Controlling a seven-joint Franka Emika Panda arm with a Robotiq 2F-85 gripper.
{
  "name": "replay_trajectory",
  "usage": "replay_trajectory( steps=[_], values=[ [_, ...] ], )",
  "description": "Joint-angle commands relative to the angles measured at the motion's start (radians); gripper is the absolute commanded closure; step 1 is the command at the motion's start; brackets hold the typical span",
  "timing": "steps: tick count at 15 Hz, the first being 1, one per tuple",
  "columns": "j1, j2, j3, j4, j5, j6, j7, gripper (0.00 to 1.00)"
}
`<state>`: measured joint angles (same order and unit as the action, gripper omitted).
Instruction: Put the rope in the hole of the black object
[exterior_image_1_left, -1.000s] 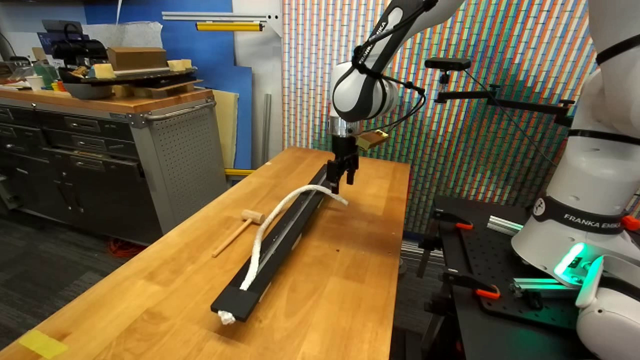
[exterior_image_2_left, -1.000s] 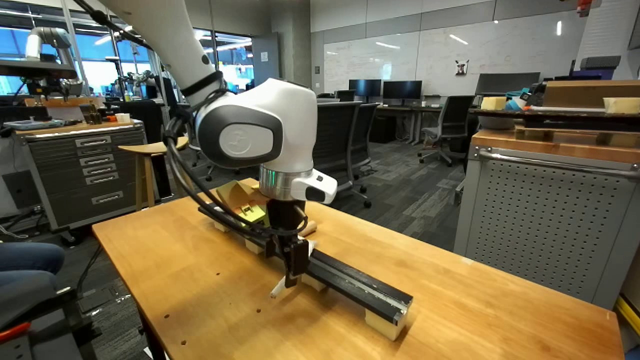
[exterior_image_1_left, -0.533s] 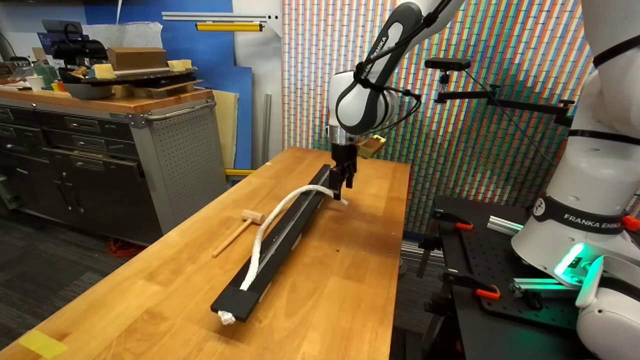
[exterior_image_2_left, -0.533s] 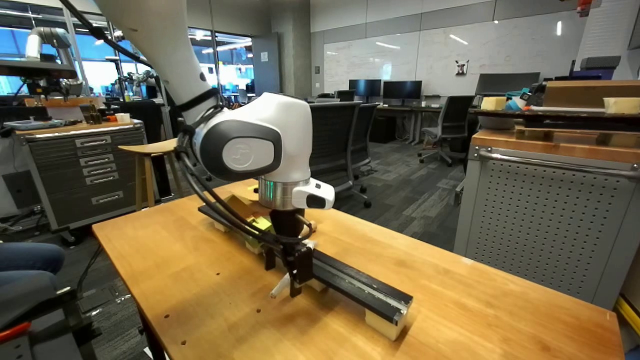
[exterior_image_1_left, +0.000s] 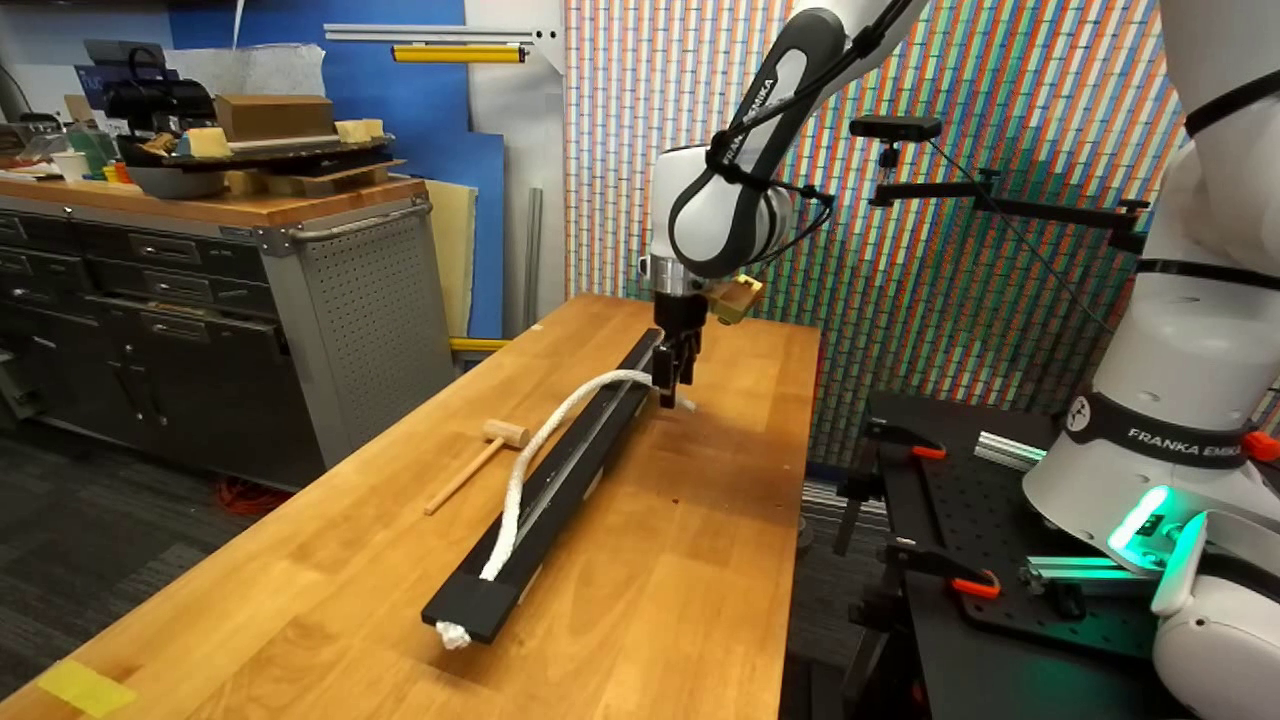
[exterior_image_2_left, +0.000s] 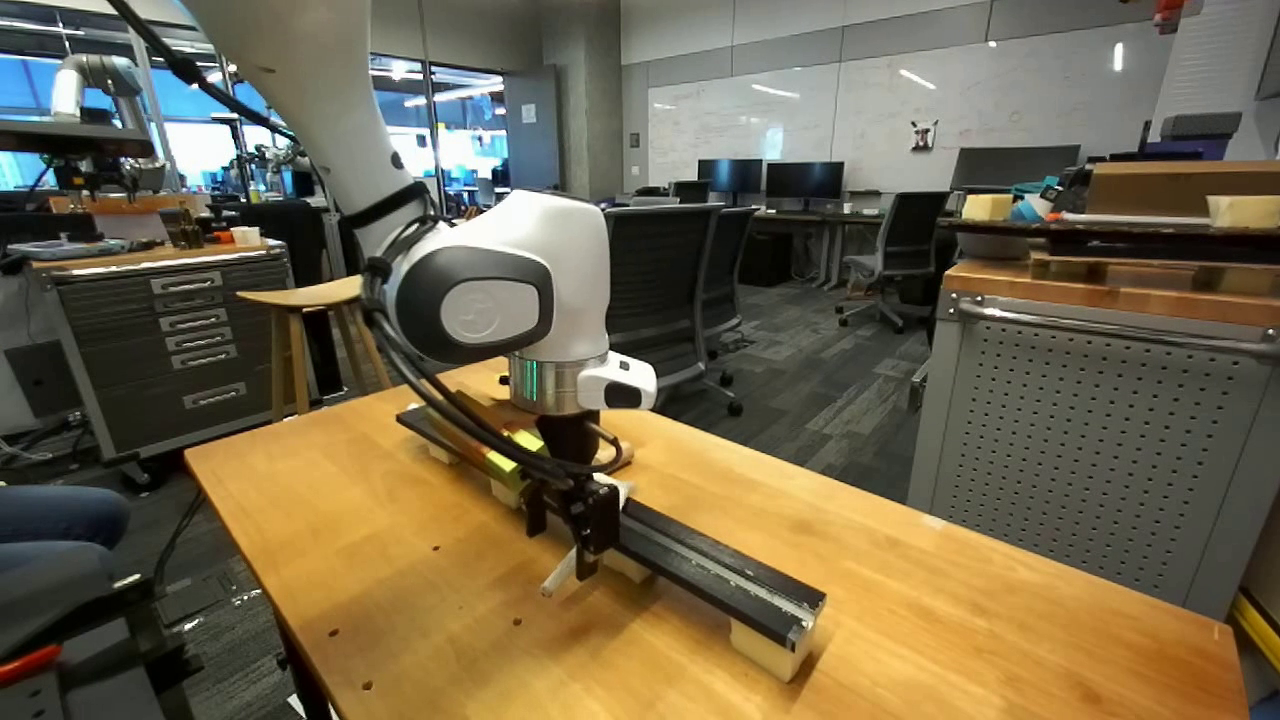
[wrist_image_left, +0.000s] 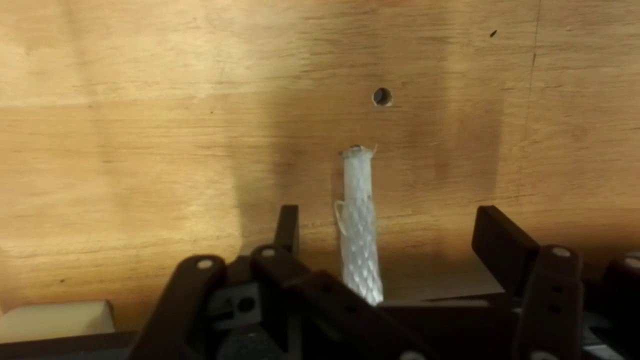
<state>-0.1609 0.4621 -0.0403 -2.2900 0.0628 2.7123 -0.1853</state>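
Well — wooden table (exterior_image_2_left: 1000, 630) under rope (exterior_image_1_left: 537, 440) — whiteboard (exterior_image_2_left: 870, 130) beyond.

We see wht rope (exterior_image_1_left: 538, 438) curved along long blk bar (exterior_image_1_left: 570, 490) & crossing its groove (exterior_image_2_left: 745, 575), w/ frayed free end past 1 edge.

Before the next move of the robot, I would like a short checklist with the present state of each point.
1. Jaws open: ok, they stand apart.
2. Rope between the jaws: ok, its end shows between them in the wrist view.
3. Jaws low enough to grip: cannot tell.
4. Rope fully in the groove: not ok, it arches over the bar and its end sticks out sideways.
5. Mallet apart from the bar: ok, lying beside it.
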Motion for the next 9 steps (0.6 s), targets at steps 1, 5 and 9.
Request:
replay_trajectory(
  steps=[1, 5, 9],
  values=[
    [-0.019, 0.006, 0.018, 0.003, -0.002, 0.026, -0.026, 0.42],
    [-0.028, 0.019, 0.021, 0.020, 0.003, 0.010, -0.031, 0.73],
    [-0.030, 0.030, 0.018, 0.031, 0.001, 0.003, -0.027, 0.98]
  ],
)
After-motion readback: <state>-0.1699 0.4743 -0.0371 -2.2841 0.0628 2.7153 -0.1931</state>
